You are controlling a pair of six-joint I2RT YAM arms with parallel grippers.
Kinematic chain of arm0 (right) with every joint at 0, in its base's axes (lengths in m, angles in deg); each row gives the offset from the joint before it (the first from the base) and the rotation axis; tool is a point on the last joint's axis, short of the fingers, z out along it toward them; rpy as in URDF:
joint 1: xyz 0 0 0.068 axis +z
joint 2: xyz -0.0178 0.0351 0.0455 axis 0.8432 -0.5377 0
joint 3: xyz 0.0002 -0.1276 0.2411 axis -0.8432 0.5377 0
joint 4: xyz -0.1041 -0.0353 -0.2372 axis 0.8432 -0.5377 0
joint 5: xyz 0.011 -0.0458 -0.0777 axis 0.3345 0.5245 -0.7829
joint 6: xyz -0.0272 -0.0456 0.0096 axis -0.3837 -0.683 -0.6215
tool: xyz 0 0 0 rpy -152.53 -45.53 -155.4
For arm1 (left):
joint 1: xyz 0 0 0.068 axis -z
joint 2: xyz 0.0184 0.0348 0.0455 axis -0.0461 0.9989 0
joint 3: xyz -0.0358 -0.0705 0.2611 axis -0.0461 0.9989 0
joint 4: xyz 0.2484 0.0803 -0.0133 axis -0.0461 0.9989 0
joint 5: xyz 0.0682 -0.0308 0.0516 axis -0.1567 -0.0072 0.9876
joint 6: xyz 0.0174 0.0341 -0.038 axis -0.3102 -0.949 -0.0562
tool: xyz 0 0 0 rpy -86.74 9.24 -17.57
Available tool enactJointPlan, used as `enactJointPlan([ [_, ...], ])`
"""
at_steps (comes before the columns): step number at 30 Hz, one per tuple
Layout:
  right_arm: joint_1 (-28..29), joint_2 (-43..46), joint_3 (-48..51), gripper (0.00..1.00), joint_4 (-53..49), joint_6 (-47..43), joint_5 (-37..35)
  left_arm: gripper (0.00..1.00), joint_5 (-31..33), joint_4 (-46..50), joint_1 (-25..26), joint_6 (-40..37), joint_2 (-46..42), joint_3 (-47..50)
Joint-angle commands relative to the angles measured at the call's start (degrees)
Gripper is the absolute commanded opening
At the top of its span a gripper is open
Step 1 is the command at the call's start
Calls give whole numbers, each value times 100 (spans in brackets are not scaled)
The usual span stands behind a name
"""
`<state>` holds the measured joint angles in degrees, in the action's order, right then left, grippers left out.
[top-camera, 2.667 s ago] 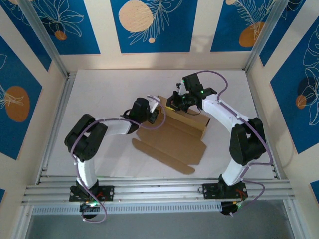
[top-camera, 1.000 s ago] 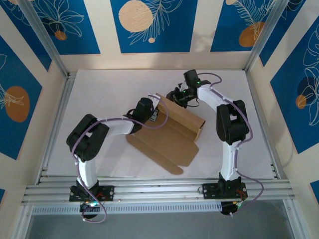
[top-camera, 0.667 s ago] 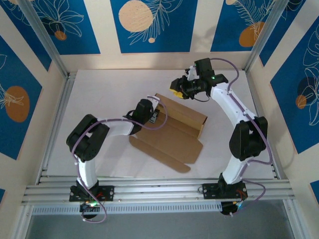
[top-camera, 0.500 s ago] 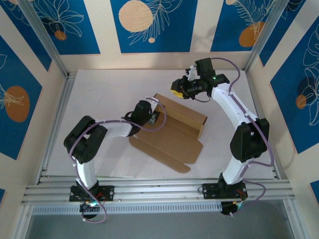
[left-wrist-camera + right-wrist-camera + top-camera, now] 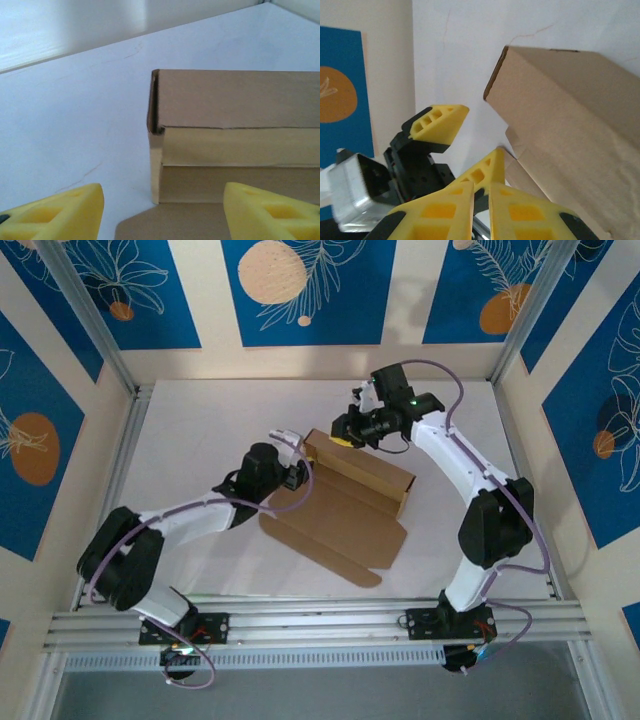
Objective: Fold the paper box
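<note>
Paper box (image 5: 345, 508) is sitting at centre of the table (image 5: 200, 415), partly folded: far section standing up, near flaps lying flat, probably untucked. Left gripper (image 5: 161, 202) is gaping wide, empty; right gripper (image 5: 481, 200) is pinching nearly closed, empty.

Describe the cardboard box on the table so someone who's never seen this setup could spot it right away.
Inside the walls with blue leaf-pattern panels lies a white table. At its middle sits the paper box, plain brown corrugated cardboard. Nothing else there is brown: its far part is folded up into a long block, its near part lies flat with rounded tabs.
</note>
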<state>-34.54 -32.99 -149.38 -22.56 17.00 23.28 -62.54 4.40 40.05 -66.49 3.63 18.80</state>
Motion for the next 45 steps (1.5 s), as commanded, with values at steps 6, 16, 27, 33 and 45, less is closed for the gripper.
enactJointPlan([
  [6, 79, -456, 248, 14, -342, -377, -531, 66, 5, 524, -371, 903, -975, 147],
  [16, 21, -300, 253, 15, -252, -469, -38, 64, 350, 1253, -637, 991, -654, -239],
  [27, -356, -85, -103, 26, -311, -394, 584, 61, 177, 1071, -678, 1133, -144, -328],
  [33, -59, -187, -335, 25, -847, -917, -340, 62, 567, 1521, -704, 1502, -509, -278],
  [45, -814, -709, 65, 20, -542, -714, 18, 63, 536, 2909, -778, 1685, -1835, -640],
])
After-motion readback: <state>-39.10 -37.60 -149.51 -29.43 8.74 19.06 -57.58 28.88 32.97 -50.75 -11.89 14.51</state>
